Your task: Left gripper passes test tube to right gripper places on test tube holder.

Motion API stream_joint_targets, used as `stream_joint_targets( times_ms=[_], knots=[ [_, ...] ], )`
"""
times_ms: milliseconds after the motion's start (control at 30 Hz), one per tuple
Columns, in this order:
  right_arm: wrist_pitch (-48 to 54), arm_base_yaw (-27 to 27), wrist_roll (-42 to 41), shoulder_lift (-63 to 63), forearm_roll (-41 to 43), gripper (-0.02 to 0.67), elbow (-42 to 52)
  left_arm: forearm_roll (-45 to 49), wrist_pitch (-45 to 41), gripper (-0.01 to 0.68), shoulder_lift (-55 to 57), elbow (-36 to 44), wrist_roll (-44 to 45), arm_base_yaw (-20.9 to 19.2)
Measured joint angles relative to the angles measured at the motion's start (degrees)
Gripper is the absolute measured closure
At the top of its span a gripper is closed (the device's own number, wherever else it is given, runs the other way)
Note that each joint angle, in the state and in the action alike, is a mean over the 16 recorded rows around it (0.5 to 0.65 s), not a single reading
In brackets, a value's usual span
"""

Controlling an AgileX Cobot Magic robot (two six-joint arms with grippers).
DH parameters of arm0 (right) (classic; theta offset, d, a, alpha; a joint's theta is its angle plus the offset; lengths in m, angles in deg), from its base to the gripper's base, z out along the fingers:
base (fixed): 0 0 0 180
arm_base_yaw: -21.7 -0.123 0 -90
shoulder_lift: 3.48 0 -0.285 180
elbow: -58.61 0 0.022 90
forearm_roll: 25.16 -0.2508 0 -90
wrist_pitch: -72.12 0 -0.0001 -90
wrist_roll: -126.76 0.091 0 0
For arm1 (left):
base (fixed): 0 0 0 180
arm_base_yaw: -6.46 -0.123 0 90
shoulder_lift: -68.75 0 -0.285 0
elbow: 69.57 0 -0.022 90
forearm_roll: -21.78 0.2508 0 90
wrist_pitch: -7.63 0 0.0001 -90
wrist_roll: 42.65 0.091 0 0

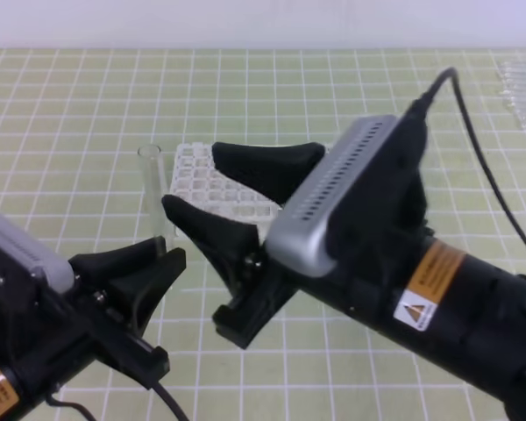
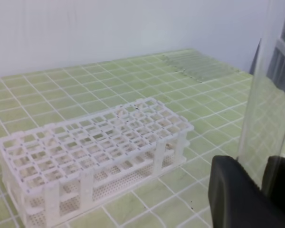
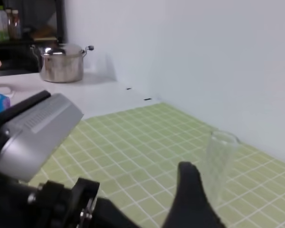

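Note:
My left gripper point(image 1: 168, 256) holds the test tube point(image 1: 153, 197) upright, shut on its lower end. The left wrist view shows the clear test tube point(image 2: 268, 109) rising between my two black fingers point(image 2: 232, 190). My right gripper point(image 1: 193, 178) stands open, reaching in from the right, its fingertips at the tube's height. Seen from the right wrist, the test tube point(image 3: 219, 164) stands just beyond the open jaws of the right gripper point(image 3: 242, 202), close to one finger point(image 3: 192, 194). The white test tube holder point(image 1: 202, 180) lies behind both grippers, partly hidden by the right fingers; in the left wrist view the test tube holder point(image 2: 95, 147) has no tubes in it.
A bundle of clear tubes point(image 1: 519, 88) lies at the mat's far right corner, also seen from the left wrist as a bundle of clear tubes point(image 2: 199, 66). Off the green mat, a steel pot point(image 3: 61, 61) stands on a white counter. The left arm's grey box point(image 3: 33, 128) sits close to the right gripper.

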Motion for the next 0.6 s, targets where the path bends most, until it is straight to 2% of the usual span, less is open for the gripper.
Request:
stream_joint_targets(
  times_ms=[600],
  knots=[
    [-2.11,0.00,3.49,-7.04,0.29,0.248,-4.74,0.09,-0.19,0.618,0.16,-0.01,-0.51,-0.04]
  ],
)
